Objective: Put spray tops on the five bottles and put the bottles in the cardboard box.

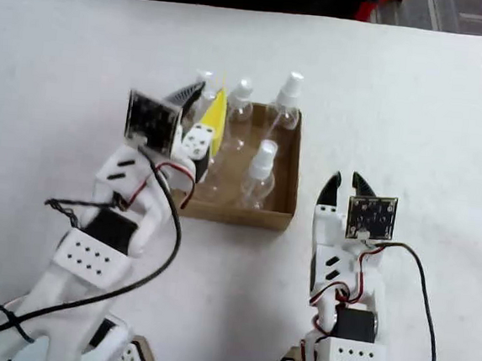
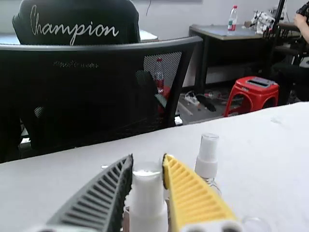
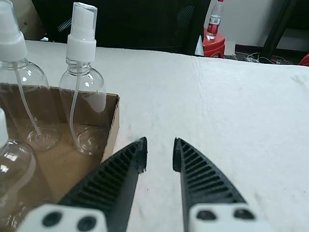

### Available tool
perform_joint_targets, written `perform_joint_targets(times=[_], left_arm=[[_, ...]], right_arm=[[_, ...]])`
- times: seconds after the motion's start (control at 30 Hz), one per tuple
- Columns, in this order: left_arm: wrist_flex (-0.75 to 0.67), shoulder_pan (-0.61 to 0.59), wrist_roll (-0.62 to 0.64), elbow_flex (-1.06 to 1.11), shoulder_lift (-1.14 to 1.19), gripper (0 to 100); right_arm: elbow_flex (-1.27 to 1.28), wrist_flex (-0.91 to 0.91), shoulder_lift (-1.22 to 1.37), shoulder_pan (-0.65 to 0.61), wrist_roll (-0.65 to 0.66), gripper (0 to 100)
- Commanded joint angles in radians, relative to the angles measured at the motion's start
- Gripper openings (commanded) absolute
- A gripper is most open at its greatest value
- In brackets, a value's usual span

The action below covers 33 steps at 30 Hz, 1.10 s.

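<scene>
The cardboard box [image 1: 285, 210] sits mid-table with clear spray bottles standing in it. My left gripper [image 1: 208, 93] hangs over the box's far left corner. Its grey and yellow fingers are shut on the white spray top [image 2: 146, 193] of a bottle [image 1: 204, 83] there. Three more capped bottles stand in the box: one in the middle of the far side [image 1: 241, 104], one in the far right corner [image 1: 287, 100] and one nearer [image 1: 261, 174]. My right gripper [image 1: 347, 178] rests just right of the box, open and holding nothing. In the right wrist view it [image 3: 159, 142] sits beside the box wall [image 3: 113, 125].
The white table stretches bare to the right of the box and beyond it. A black mesh chair [image 2: 96, 92] stands past the table's far edge, and a red stool [image 2: 251, 92] is on the floor behind.
</scene>
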Motion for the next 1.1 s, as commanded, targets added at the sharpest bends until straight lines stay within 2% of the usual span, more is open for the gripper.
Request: perform_joint_targets(times=[0.0, 0.9, 0.97, 1.07], left_arm=[[-0.143, 0.008, -0.012, 0.068, -0.01, 2], [-0.152, 0.008, -0.012, 0.175, -0.013, 2], [-0.152, 0.008, -0.012, 0.175, -0.013, 4], [-0.144, 0.008, -0.003, 0.176, -0.013, 13]], right_arm=[[0.009, -0.025, -0.007, 0.001, 0.011, 7.7], [0.009, -0.025, -0.008, 0.001, 0.011, 7.7], [0.009, -0.025, -0.008, 0.001, 0.011, 7.7], [0.009, -0.025, -0.008, 0.001, 0.011, 7.7]])
